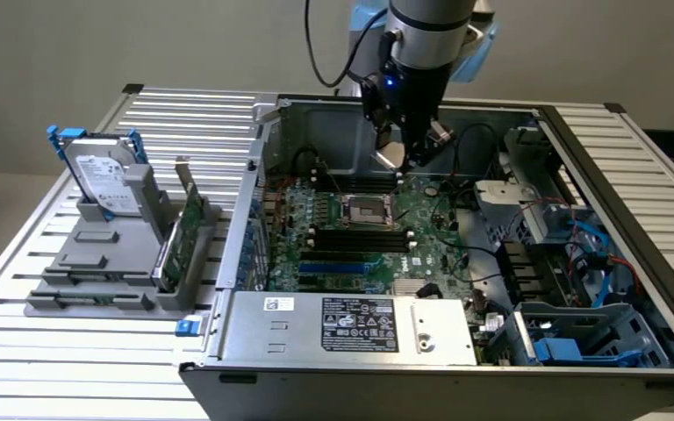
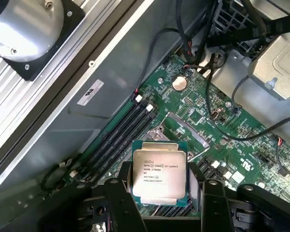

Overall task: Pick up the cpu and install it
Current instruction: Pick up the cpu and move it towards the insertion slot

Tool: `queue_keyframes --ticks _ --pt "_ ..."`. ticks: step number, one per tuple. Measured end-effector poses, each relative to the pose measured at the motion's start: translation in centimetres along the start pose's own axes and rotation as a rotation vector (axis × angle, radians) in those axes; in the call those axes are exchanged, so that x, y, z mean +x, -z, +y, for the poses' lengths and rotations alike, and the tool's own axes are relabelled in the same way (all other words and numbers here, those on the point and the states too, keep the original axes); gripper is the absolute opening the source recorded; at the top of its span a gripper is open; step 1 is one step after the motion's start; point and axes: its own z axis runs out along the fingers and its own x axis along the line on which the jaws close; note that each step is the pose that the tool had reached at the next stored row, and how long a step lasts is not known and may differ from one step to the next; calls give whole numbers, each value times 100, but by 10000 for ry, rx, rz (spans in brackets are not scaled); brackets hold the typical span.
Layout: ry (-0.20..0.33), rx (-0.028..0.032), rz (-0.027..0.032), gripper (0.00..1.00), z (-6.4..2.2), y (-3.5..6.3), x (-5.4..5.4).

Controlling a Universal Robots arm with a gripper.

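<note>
Item: cpu [image 2: 159,173]. Your gripper's [image 2: 160,205] fingers [image 2: 116,193] clamp its opposite sides. Nearly square, printed silver lid facing the wrist camera, one edge hidden behind the fingers. Held above the motherboard [image 2: 241,162], clear of the socket [image 2: 186,129].

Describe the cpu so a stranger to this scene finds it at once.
Start at the open computer case, then its green motherboard, over which the gripper hangs. The cpu sits between the gripper's fingers: a small flat square with a shiny silver printed top and thin green rim, unlike the empty metal-framed socket on the board.
</note>
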Motion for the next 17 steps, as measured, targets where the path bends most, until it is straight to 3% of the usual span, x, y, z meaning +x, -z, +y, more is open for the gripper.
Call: queue_keyframes --ticks 9,13,17 --pt "-1437 -218 -232 55 0 1 0" --pt "-1832 -208 -200 55 1 1 0" --pt "-2166 -141 -67 55 1 4 1"
